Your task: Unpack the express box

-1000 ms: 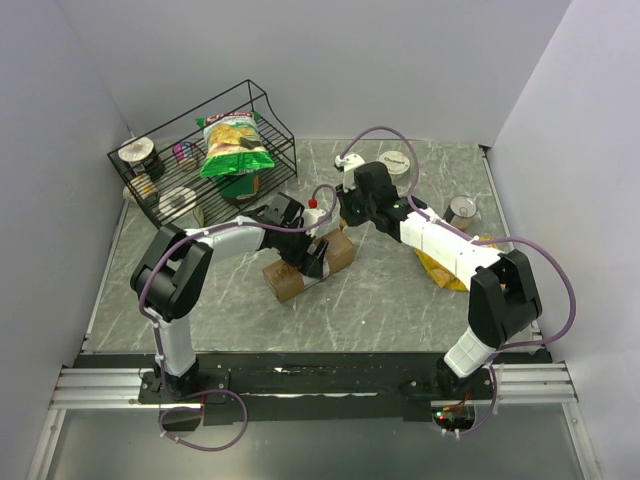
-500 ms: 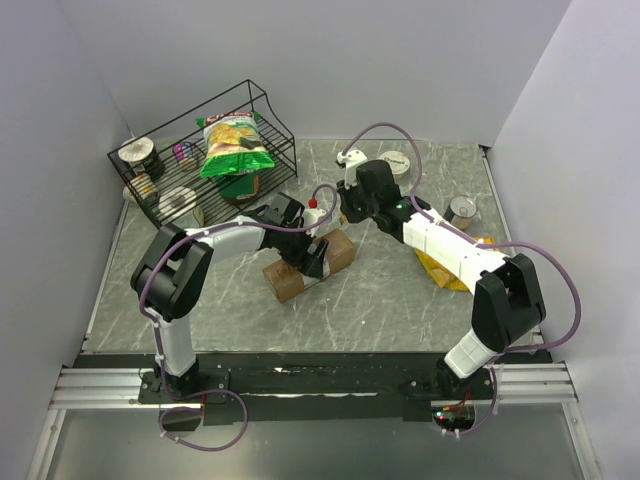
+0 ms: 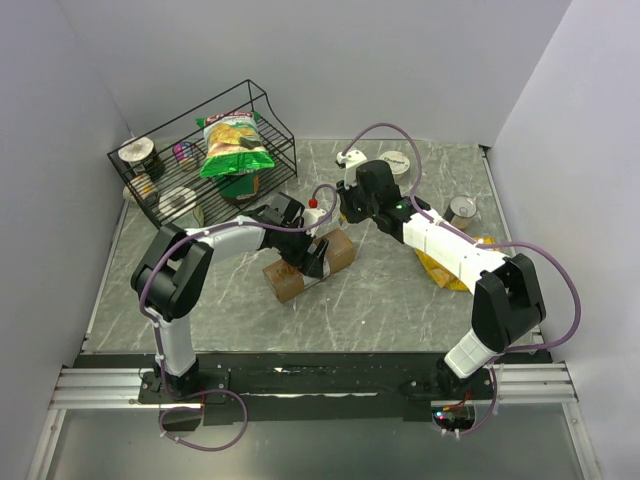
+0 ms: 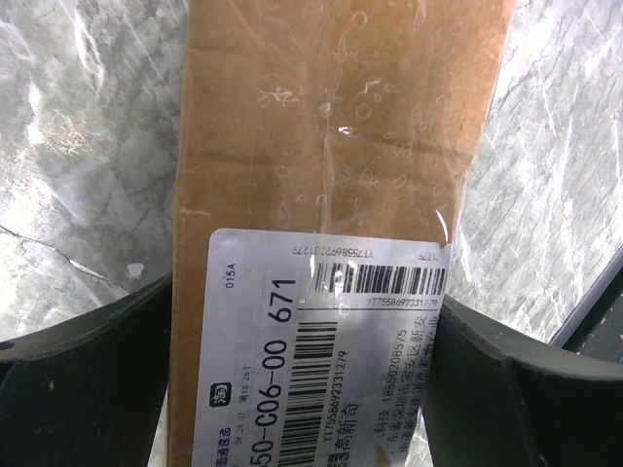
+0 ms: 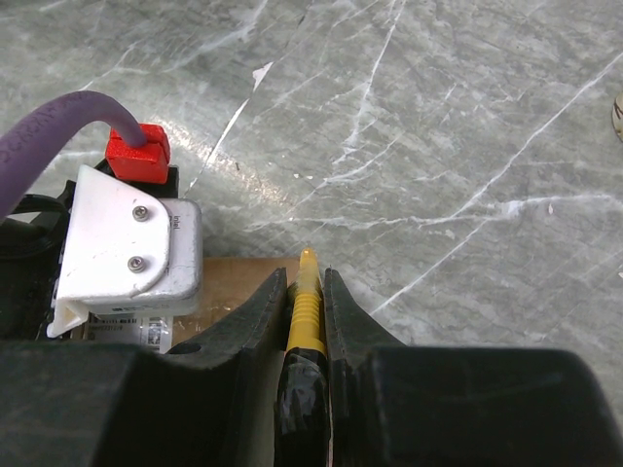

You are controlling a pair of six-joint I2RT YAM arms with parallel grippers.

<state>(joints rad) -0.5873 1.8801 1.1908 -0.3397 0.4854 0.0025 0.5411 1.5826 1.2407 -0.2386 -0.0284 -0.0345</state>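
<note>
- One box (image 4: 331,126) sits in the closing left gripper (image 4: 307,297), label (image 4: 321,360) between fingers (image 4: 88,389).
- Right gripper (image 5: 305,280) pinches a yellow tool (image 5: 306,321), tip seemingly over box edge ahead.

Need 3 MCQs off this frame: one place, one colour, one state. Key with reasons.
1. The green chip bag sits: A) on the floor B) in the wire basket C) in a drawer
2. The tool in the right gripper is: A) yellow B) blue C) pink
3. The left gripper is: A) empty B) gripping a mug C) closing on the express box
Key: B, it leans inside the basket; A, yellow shaft between the fingers; C, fingers close in from both box sides.
</note>
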